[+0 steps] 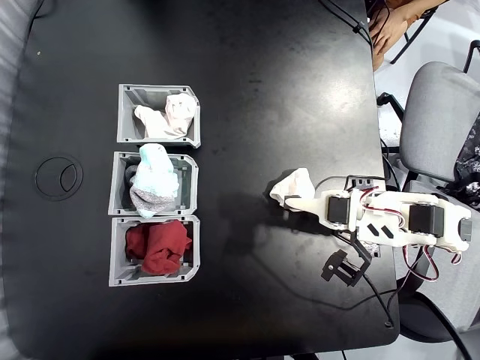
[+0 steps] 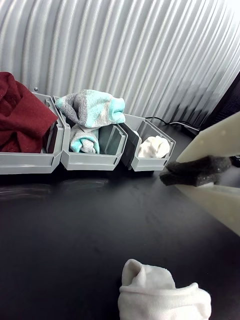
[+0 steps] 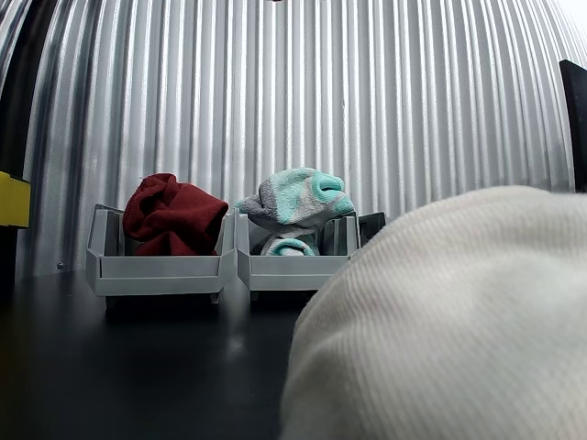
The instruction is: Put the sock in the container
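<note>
While the small cream-white fabric sock (image 1: 294, 185) lies on the black surface (image 1: 247, 82), well apart from the grey plastic container w/ whitish cloth (image 1: 126, 120), the fingers (image 2: 212, 139) hover just above it, prob. parted, gripping nothing. Approach step; next: descend, pinch.

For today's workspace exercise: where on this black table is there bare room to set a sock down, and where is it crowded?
Bare room: the wide strip of table between the three bins and the arm, and the stretch above the sock in the fixed view. Crowded: the bin column at left, where the container, the middle bin and the red-cloth bin sit close together, and around the gripper.
</note>
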Available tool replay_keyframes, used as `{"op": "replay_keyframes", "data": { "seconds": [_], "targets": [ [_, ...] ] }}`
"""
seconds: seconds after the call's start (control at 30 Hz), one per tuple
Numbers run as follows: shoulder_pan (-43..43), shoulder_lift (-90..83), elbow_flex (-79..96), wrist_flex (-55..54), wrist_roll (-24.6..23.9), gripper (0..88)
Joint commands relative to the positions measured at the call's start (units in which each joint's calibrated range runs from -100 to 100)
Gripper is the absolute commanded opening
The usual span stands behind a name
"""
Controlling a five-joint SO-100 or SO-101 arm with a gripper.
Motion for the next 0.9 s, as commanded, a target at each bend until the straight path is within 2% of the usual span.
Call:
{"op": "replay_keyframes", "data": {
  "seconds": [0.0, 0.57, 0.87],
  "targets": [
    [-0.33, 0.23, -1.56, 6.9, -0.23, 1.2],
    [-0.25, 0.9, -3.1, 8.35, -0.18, 1.1],
    [0.22, 21.81, -17.25, 18.85, 0.17, 1.2]
  ]
}}
